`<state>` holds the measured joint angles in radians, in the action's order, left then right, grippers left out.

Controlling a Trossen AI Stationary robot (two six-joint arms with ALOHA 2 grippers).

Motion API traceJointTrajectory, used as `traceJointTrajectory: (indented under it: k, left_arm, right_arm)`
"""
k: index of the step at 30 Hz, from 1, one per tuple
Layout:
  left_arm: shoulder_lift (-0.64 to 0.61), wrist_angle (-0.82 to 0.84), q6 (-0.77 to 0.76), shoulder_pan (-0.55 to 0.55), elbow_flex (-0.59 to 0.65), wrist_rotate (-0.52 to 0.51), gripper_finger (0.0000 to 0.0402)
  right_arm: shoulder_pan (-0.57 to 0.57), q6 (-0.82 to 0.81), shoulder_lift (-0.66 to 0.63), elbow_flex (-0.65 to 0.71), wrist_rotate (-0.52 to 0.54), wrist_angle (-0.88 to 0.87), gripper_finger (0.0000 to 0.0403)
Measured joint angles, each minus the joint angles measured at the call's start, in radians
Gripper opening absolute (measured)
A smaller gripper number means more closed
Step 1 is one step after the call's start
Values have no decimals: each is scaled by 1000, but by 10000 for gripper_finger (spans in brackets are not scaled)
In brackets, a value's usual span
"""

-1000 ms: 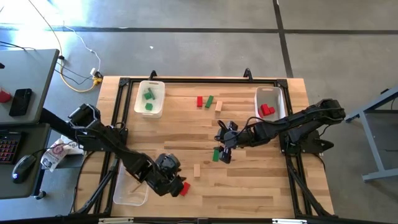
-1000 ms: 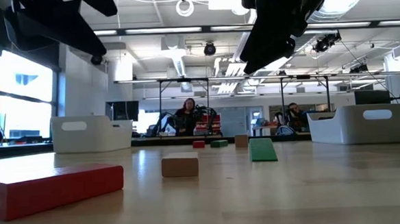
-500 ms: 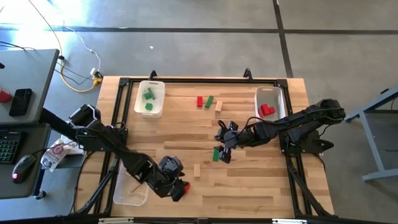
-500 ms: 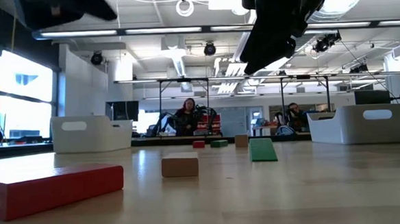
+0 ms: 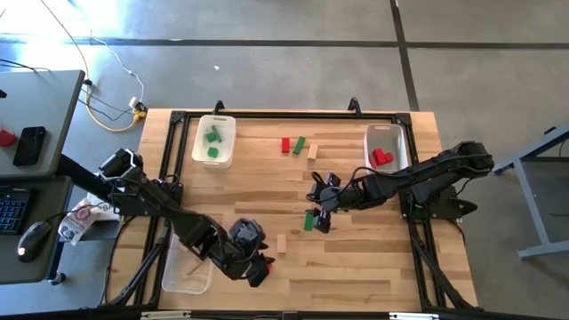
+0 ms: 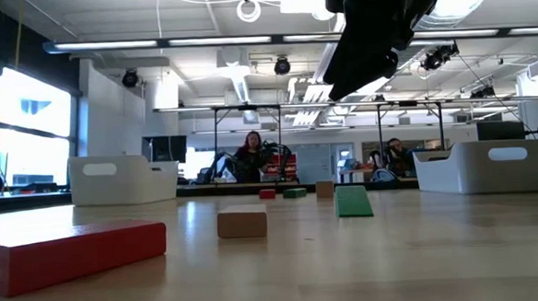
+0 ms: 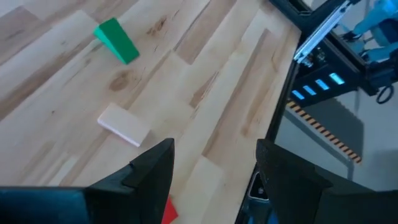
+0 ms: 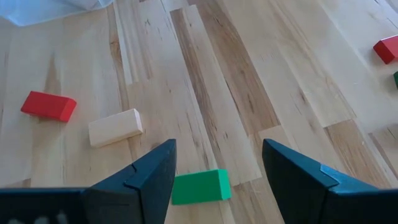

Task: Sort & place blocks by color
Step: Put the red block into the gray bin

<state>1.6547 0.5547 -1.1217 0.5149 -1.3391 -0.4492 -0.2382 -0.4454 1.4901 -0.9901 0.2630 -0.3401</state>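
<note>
Right wrist view: green block [image 8: 200, 186] btwn open right gripper [image 8: 217, 180] fingers.

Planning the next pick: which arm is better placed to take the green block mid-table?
The right. Its gripper hangs open directly over the green block, which shows between its fingers. The left gripper is over the red block.

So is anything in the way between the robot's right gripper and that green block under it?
Nothing visible. The right gripper hangs open right over the green block, with only bare table around it. The plain wood block lies off to one side.
</note>
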Motion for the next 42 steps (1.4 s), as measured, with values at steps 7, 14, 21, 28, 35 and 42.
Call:
traceJointTrajectory:
  k: [7, 14, 21, 28, 35, 42]
  left_arm:
    - [6, 89, -28, -4, -40, -40, 213]
    - [87, 107, -76, 17, -39, -56, 213]
    - [167, 109, -140, 42, -39, -81, 213]
    - [222, 116, -205, 63, -39, -75, 213]
    - [244, 157, -262, 76, -39, -62, 213]
    - [283, 151, -274, 88, -38, -77, 213]
  right_arm:
    - [0, 0, 0, 1, 5, 0, 226]
    - [0, -3, 3, 26, 25, -10, 226]
    - [0, -33, 30, 26, 21, -14, 226]
    - [0, -35, 43, 26, 22, 0, 226]
    - [0, -37, 41, 26, 17, 32, 226]
    - [0, -52, 41, 26, 16, 39, 226]
